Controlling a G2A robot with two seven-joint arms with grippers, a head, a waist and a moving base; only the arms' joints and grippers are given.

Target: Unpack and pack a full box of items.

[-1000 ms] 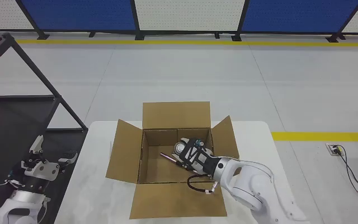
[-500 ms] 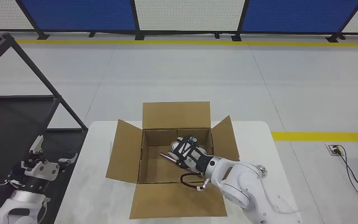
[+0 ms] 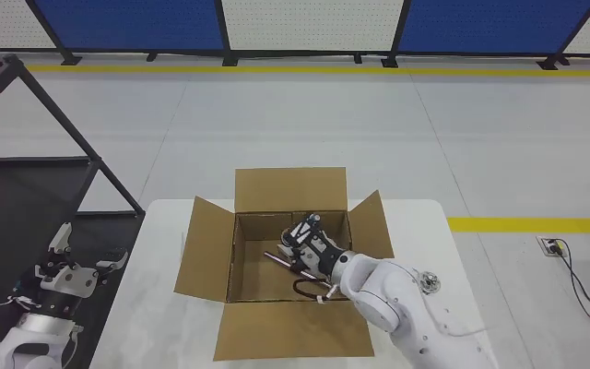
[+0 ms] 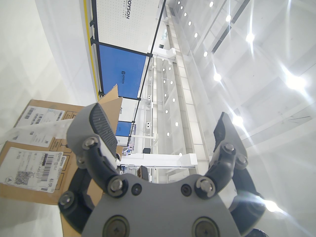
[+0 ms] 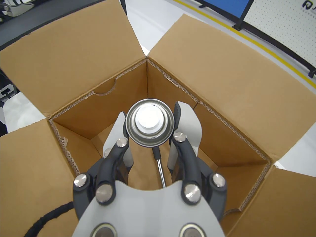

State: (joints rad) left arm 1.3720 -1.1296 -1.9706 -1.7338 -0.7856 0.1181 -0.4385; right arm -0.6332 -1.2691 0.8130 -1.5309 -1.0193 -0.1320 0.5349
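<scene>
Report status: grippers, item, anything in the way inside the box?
Right gripper shut on metal can, inside the box. Left gripper open, off beside the table. Thin rod on box floor below the can.

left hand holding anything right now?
No, the left hand is wide open, with nothing gripped in it.

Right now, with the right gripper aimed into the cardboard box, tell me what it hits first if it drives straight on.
Likely an inner wall of the cardboard box, near its corner; the spray can clamped in the right gripper would touch first. Depth is unclear, so it could be the box floor instead.
</scene>
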